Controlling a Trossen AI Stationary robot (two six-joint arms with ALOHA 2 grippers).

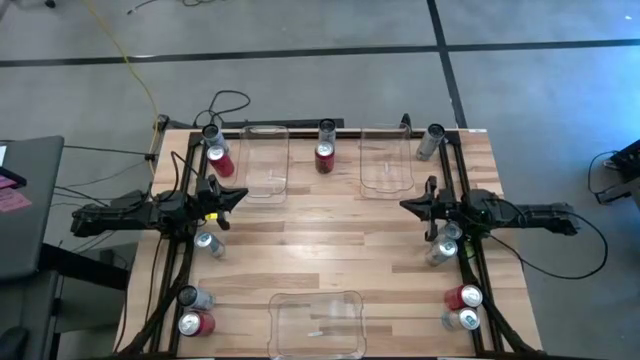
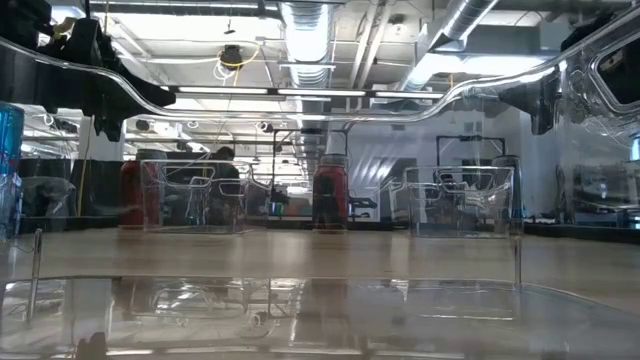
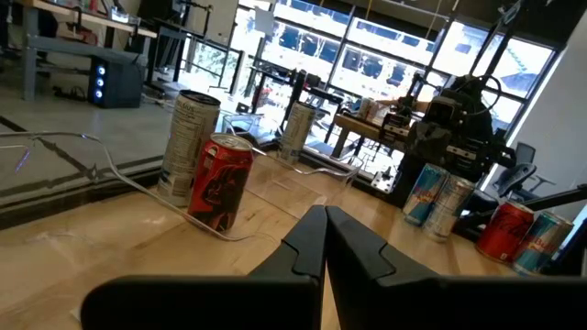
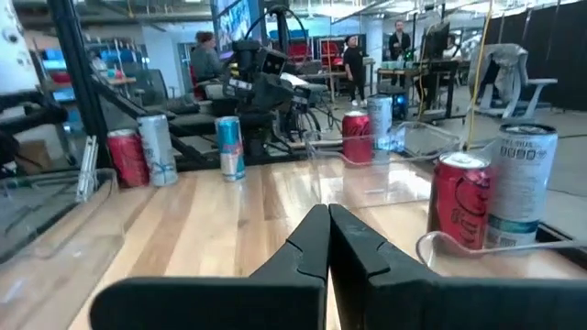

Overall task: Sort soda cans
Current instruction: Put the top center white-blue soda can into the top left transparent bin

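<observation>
The table [image 1: 330, 250] is pale wood in planks, smooth with a low satin sheen. The three bins [image 1: 266, 160] are clear, glossy plastic with bright glints along their rims. The soda cans [image 3: 219, 181] are metal with brushed silver tops; the red ones are glossy, while the dark grey can [image 3: 188, 145] looks more matt. The left gripper [image 3: 326, 246] and right gripper [image 4: 328, 240] have matt black, smooth plastic-looking fingers. The floor [image 1: 300, 40] is dull grey concrete.
</observation>
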